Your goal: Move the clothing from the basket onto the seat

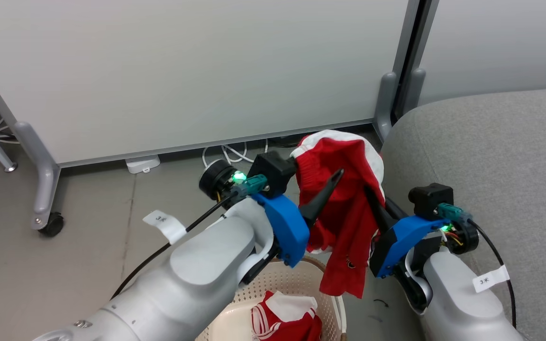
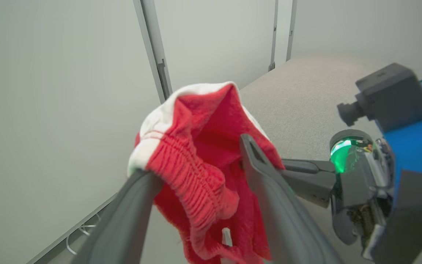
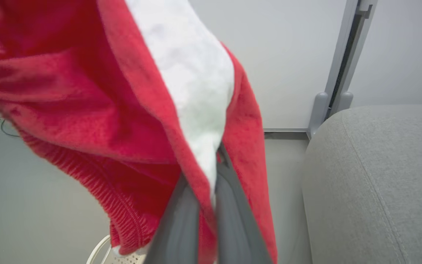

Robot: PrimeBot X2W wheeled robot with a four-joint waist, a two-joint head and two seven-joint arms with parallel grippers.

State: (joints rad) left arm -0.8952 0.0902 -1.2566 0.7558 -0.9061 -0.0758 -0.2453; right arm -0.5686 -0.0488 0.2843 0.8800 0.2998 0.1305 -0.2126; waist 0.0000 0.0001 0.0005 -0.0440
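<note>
A red garment of the clothing [image 1: 349, 208], with a white panel, hangs in the air above the basket [image 1: 254, 289], just left of the grey seat [image 1: 491, 156]. My right gripper [image 1: 370, 196] is shut on its cloth; the right wrist view shows the fingers [image 3: 233, 212] pinching red and white fabric [image 3: 86, 91]. My left gripper [image 2: 192, 157] stands open, and the elastic waistband [image 2: 185, 172] lies loosely between its spread fingers. A second red and white garment [image 1: 285, 317] lies in the basket.
White partition panels [image 1: 183, 71] on grey feet, one with a castor [image 1: 52, 222], stand close behind. White cables and a small white box [image 1: 142, 163] lie on the floor at their base. The seat [image 3: 372, 183] stretches away to the right.
</note>
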